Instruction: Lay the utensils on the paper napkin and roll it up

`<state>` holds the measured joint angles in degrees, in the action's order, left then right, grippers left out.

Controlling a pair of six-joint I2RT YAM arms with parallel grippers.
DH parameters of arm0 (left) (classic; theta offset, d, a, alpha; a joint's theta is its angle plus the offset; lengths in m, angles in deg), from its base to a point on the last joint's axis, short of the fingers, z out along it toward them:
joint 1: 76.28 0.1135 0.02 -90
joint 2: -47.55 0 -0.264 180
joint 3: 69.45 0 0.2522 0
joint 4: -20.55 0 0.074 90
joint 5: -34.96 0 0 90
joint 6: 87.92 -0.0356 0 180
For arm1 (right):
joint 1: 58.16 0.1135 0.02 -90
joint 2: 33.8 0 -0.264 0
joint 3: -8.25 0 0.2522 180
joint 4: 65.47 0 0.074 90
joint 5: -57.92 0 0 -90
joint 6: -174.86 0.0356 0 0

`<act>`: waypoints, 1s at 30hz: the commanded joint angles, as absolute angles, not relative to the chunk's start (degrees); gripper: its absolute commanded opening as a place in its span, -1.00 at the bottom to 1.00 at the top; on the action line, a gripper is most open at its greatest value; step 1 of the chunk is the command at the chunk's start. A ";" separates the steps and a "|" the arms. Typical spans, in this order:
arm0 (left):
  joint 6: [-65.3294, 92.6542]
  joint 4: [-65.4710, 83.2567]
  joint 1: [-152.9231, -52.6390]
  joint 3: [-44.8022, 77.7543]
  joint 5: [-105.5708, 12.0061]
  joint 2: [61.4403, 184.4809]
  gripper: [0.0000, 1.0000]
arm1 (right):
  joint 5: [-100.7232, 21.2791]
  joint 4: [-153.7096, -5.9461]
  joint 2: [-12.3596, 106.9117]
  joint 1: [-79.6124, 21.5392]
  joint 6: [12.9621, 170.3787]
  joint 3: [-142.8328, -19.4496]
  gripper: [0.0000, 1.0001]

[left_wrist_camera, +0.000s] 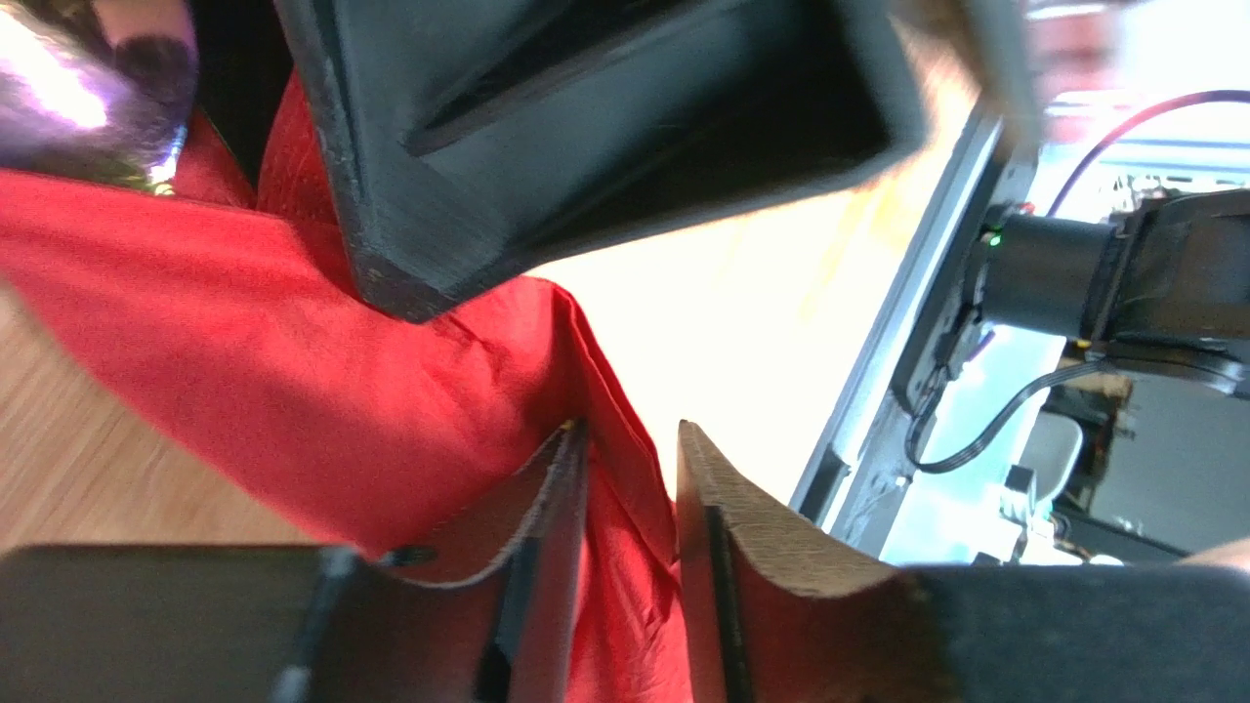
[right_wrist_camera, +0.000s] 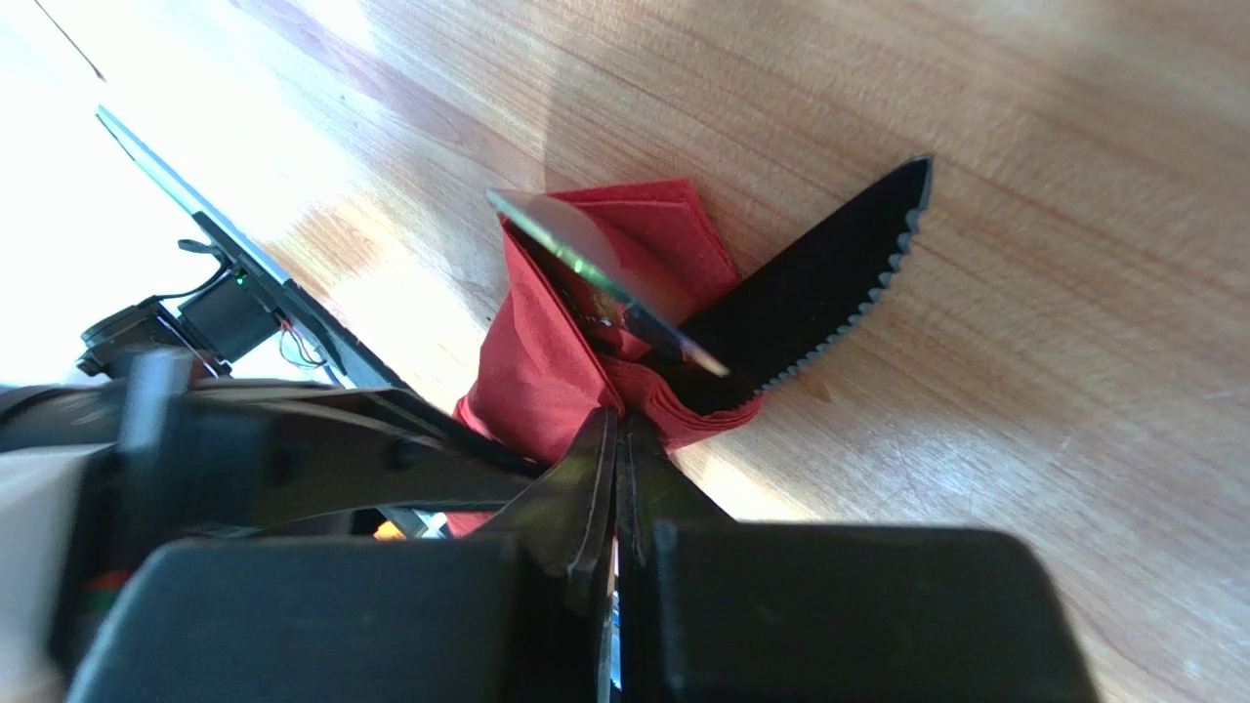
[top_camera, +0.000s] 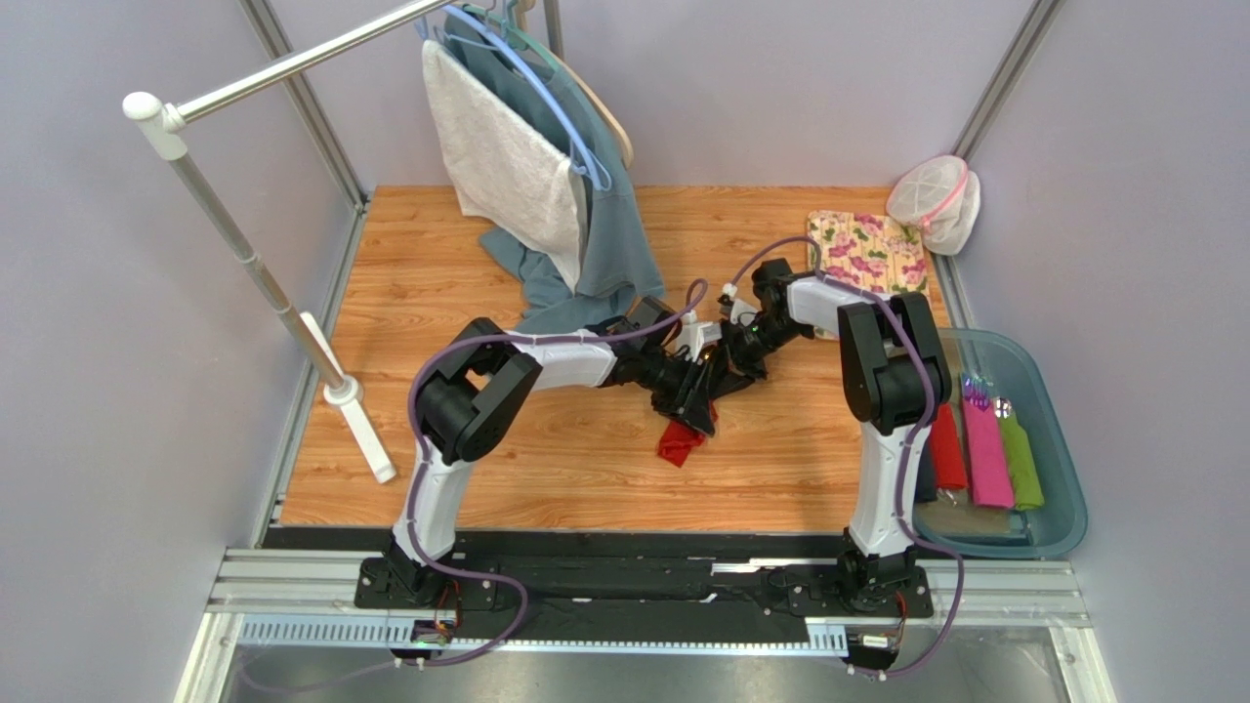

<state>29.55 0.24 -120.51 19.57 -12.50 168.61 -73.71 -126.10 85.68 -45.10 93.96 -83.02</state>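
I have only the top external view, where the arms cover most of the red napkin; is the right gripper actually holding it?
Observer: Yes. In the right wrist view the right gripper is shut on a bunched edge of the paper napkin.
Operator: Thank you. Is any utensil wrapped in it?
Observer: A black serrated knife sticks out of the folds, blade end exposed.
Operator: And what is the left gripper doing?
Observer: In the left wrist view the left gripper has its jaws slightly apart, with red napkin showing in the gap.
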 commanded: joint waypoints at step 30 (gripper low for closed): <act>24.67 -5.60 -119.26 12.24 -6.44 165.22 -0.62 | -65.66 -122.56 90.30 -44.89 91.54 -82.94 -1.00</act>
<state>25.94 -4.57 -119.44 12.07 -7.38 162.12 -74.30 -125.93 86.22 -45.28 93.41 -82.96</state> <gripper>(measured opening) 0.197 0.007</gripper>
